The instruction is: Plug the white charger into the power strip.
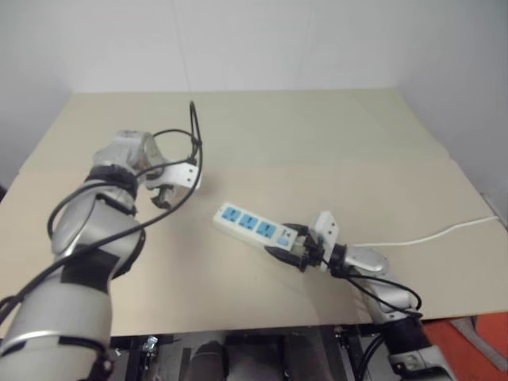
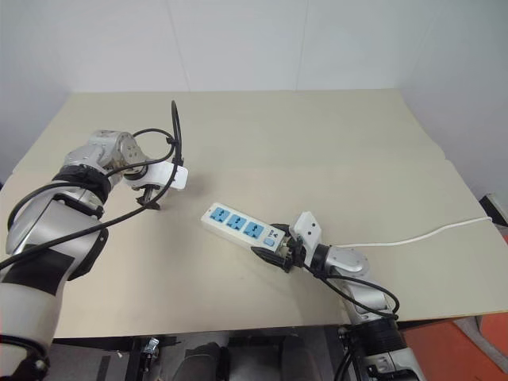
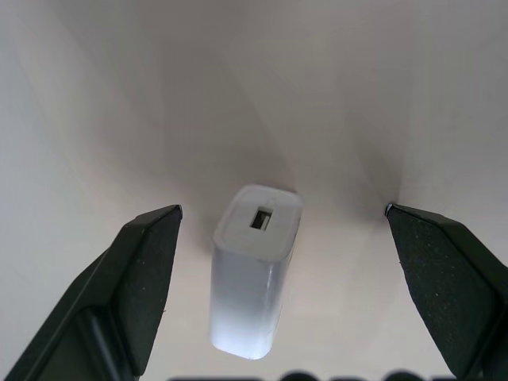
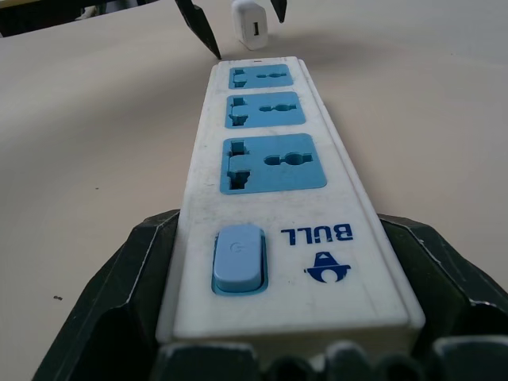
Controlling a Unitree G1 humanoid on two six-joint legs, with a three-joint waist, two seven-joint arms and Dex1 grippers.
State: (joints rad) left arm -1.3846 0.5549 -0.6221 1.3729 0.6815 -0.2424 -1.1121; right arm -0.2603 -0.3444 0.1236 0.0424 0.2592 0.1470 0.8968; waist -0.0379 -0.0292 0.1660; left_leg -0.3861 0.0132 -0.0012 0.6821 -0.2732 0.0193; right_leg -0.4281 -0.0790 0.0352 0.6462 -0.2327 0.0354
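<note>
Black fingers of the left gripper [image 3: 278,230] stand spread wide, released, either side of the white charger [image 3: 252,270] — it stands upright on the beige table [image 1: 317,135], touching neither finger, left of centre. Right gripper [image 4: 278,262] clasps the switch end of the power strip [image 1: 248,223] — lying at frame centre, its cord [image 1: 429,236] trailing right.

The left arm reaches forward with its wrist bent steeply downward, and the left hand [image 1: 163,197] hangs just above the surface with its two black fingers [image 3: 143,270] spread wide, touching nothing. The right arm lies low with its forearm near level, angled forward and leftward, and the right hand [image 1: 287,244] has its fingers clamped against both sides of the power strip [image 4: 274,182] at the switch end.
</note>
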